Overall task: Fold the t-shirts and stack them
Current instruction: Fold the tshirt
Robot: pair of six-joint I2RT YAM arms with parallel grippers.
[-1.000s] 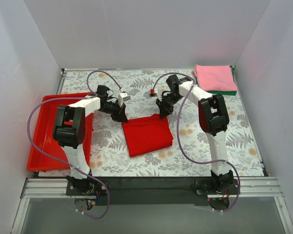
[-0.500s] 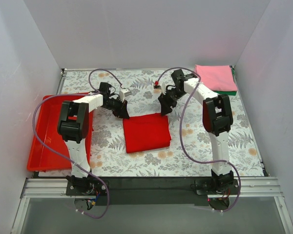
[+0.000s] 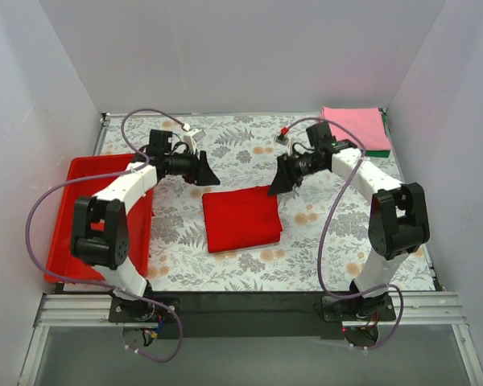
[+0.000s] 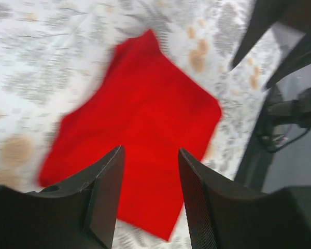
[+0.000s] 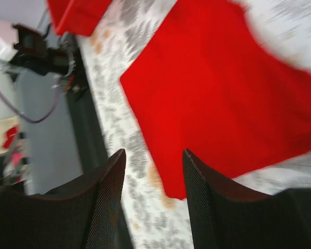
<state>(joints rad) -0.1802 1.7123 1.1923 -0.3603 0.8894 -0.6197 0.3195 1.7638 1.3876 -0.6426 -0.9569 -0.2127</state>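
A folded bright red t-shirt (image 3: 240, 219) lies flat in the middle of the patterned table; it also fills the left wrist view (image 4: 140, 124) and the right wrist view (image 5: 223, 88). At the back right, a folded pink t-shirt (image 3: 352, 128) rests on a dark green t-shirt (image 3: 373, 151). My left gripper (image 3: 212, 178) hangs just beyond the red shirt's back left corner, open and empty. My right gripper (image 3: 275, 188) hovers at the shirt's back right corner, also open with nothing between its fingers. Both wrist views are blurred by motion.
A rigid red plastic tray (image 3: 79, 211) sits along the left edge of the table. White walls close in the table on three sides. The arm bases and a dark rail (image 3: 241, 304) run along the near edge.
Both grippers have let go of the red shirt's back edge, opened and pulled up and outward. The shirt now lies flat and squarer than a second ago.
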